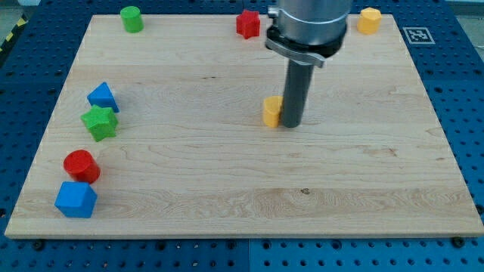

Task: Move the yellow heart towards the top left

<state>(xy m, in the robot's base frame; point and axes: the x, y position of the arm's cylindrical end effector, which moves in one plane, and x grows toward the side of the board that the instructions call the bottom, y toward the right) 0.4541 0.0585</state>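
Observation:
The yellow heart lies near the middle of the wooden board. My tip stands on the board right against the heart's right side, partly covering it. The dark rod rises from there to the arm's grey body at the view's top.
A green cylinder sits at the top left, a red star at the top middle, a yellow hexagon at the top right. At the left are a blue triangle, a green star, a red cylinder and a blue cube.

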